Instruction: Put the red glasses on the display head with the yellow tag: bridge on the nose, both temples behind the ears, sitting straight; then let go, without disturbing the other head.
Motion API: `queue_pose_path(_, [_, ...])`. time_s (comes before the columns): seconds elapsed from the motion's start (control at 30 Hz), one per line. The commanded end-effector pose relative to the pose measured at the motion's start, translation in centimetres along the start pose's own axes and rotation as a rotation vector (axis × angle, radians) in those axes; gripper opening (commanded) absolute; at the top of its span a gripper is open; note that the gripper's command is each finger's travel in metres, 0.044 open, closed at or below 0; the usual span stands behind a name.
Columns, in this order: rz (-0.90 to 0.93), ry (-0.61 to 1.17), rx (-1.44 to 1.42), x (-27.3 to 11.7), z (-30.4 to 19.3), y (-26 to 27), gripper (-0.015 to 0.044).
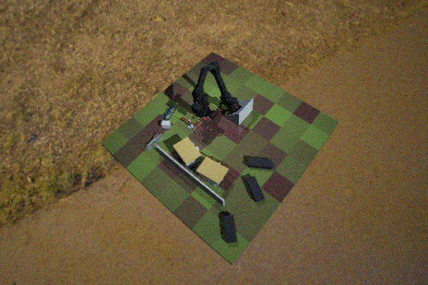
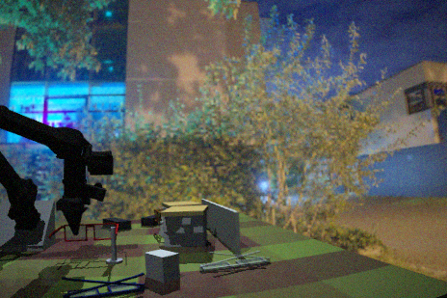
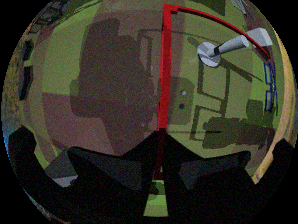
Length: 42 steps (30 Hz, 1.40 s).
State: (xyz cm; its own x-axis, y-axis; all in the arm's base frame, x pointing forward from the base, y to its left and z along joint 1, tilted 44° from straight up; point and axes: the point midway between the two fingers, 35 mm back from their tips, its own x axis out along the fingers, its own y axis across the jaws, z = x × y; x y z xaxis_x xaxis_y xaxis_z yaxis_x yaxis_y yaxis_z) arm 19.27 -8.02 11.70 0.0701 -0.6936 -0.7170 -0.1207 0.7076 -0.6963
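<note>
My gripper (image 2: 75, 233) (image 3: 158, 135) is shut on the red glasses (image 1: 199, 124) (image 2: 106, 238) (image 3: 165, 75) and holds them above the mat. In the wrist view the red front bar runs up from the fingertips and a temple curves off to the right. One side of the glasses overlaps the top of the grey post in the exterior view; I cannot tell whether they touch. Two display heads with flat tan tops, the left one (image 1: 186, 150) and the right one (image 1: 212, 170), stand side by side. One head (image 2: 183, 232) largely hides the other in the exterior view. I cannot make out a yellow tag.
The grey post's round base (image 2: 114, 260) (image 3: 209, 55) is near the glasses. Blue glasses (image 1: 167, 113) (image 2: 106, 293), a white cube (image 1: 166, 124) (image 2: 162, 271) and grey glasses (image 2: 236, 261) lie nearby. A long wall (image 1: 189, 173) (image 2: 228, 228) runs behind the heads. A black block (image 1: 258, 162) lies beyond them.
</note>
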Motion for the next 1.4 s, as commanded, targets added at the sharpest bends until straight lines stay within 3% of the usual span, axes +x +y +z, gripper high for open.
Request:
queue_pose_path(0.0, [-0.003,-0.001,0.007,0.0,0.4,0.0,0.0])
queue_pose_path(0.23, [-0.001,-0.001,0.007,-0.4,0.7,0.0,0.0])
queue_pose_path(0.63, [0.001,0.0,0.006,-5.7,1.1,0.0,0.0])
queue_pose_path(0.8, [0.001,0.0,0.006,-6.0,1.2,0.2,0.0])
queue_pose_path(1.37, [0.017,-0.005,0.004,-6.4,5.5,6.9,0.0])
